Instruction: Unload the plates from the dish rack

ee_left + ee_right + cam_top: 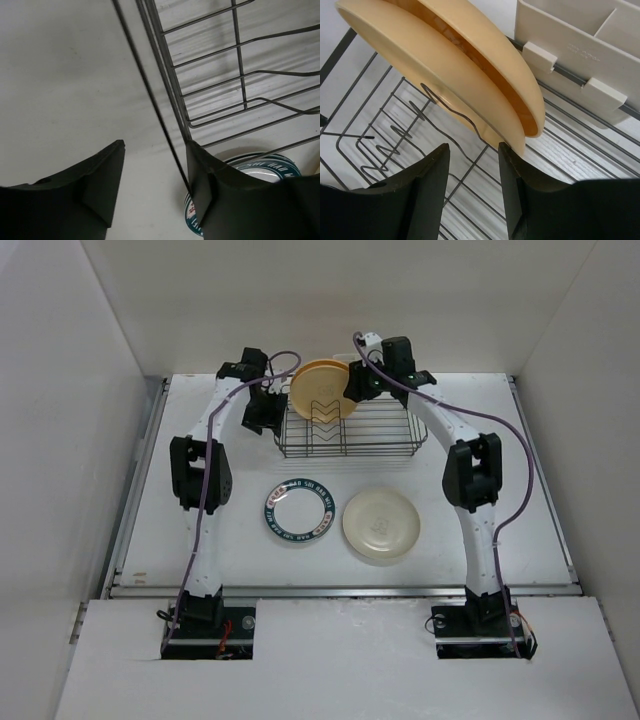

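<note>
Yellow-orange and glossy, two plates [440,65] stand on edge in the wire rack [388,436], a teal-rimmed plate [298,512] and a cream plate [381,524] flat on the table [490,530] before it, right gripper [474,150] beside the pair, left gripper [156,150] at the rack's end, both spread-fingered.

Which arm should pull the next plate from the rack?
Right. The right gripper is open at the rim of the yellow plate in the dish rack; the left gripper is at the rack's left end, with only wire before it.
</note>
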Robot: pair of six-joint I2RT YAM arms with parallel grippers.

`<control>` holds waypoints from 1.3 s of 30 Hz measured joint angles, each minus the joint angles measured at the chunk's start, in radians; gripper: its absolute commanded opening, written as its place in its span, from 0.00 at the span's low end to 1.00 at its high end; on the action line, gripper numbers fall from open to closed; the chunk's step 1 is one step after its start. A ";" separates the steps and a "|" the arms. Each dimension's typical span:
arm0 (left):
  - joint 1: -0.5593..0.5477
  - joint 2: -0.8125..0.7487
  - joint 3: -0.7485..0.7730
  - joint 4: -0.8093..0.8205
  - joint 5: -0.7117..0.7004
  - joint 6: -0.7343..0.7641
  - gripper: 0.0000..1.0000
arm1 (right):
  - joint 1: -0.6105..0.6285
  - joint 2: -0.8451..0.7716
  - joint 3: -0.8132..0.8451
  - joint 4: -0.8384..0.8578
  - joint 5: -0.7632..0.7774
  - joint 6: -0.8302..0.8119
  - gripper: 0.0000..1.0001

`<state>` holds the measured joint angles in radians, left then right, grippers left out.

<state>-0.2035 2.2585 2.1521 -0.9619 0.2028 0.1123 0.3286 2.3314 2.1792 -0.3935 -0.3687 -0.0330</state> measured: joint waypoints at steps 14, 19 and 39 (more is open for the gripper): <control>-0.012 0.011 0.008 0.013 0.035 -0.102 0.00 | -0.007 -0.123 -0.100 0.042 0.034 -0.005 0.55; -0.013 0.011 0.008 0.012 0.035 -0.102 0.00 | -0.008 -0.125 -0.089 0.056 0.043 -0.005 0.50; -0.012 0.011 0.008 0.013 0.035 -0.103 0.00 | -0.014 0.005 -0.008 0.065 -0.011 0.014 0.37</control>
<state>-0.2157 2.2696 2.1597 -0.9493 0.2379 0.0093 0.3149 2.3360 2.1712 -0.3283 -0.3794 -0.0185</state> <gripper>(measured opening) 0.057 0.375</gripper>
